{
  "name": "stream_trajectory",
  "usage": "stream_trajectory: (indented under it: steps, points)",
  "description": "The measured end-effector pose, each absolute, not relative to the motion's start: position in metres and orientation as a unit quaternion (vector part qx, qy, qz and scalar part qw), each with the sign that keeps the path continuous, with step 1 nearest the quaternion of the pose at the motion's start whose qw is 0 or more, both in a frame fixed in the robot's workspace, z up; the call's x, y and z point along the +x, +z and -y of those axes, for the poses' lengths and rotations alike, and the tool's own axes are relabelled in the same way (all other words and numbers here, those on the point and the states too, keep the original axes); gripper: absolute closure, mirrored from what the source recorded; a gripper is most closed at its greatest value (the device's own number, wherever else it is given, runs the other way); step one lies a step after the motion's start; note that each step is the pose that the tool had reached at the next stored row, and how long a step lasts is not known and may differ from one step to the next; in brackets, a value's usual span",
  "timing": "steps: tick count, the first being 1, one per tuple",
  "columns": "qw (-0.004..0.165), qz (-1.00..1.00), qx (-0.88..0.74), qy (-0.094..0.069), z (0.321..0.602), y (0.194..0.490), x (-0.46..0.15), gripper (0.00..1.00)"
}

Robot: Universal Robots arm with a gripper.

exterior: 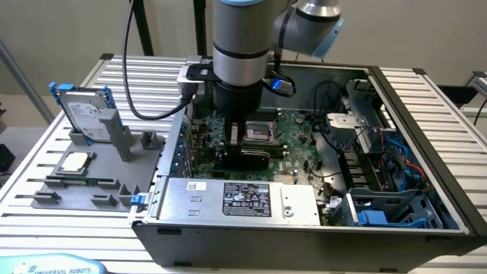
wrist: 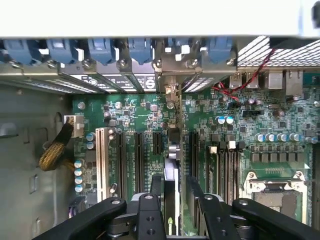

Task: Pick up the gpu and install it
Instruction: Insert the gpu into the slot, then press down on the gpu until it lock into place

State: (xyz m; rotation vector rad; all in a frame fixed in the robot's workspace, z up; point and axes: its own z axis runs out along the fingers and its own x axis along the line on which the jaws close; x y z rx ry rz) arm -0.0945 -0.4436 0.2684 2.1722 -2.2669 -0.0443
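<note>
The gpu (wrist: pixel 172 150) stands on its edge over the green motherboard (wrist: pixel 135 112) inside the open computer case (exterior: pixel 426 142), its metal bracket at the rear slots. The hand (wrist: pixel 173 200) grasps it between both fingers (wrist: pixel 156 186). On the table (exterior: pixel 426 91), outside the case, a hard drive (exterior: pixel 82 114) stands in a grey holder (exterior: pixel 114 171).

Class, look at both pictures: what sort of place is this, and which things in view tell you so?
Probably a robotics lab bench for computer assembly: an open PC case on a slatted metal table, a gripper over the motherboard, and a hard drive in a grey holder.
</note>
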Motion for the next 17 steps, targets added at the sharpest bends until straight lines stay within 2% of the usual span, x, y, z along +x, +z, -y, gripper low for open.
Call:
stream_trajectory:
  steps: [6,7,10,17]
  points:
    - [0.001,0.722,0.692,-0.014,0.444,0.296,-0.094,0.66]
    - [0.001,0.722,0.692,-0.014,0.444,0.3,-0.093,0.68]
    - [0.001,0.722,0.692,-0.014,0.444,0.304,-0.093,0.87]
    - [0.001,0.722,0.692,-0.014,0.444,0.304,-0.093,0.89]
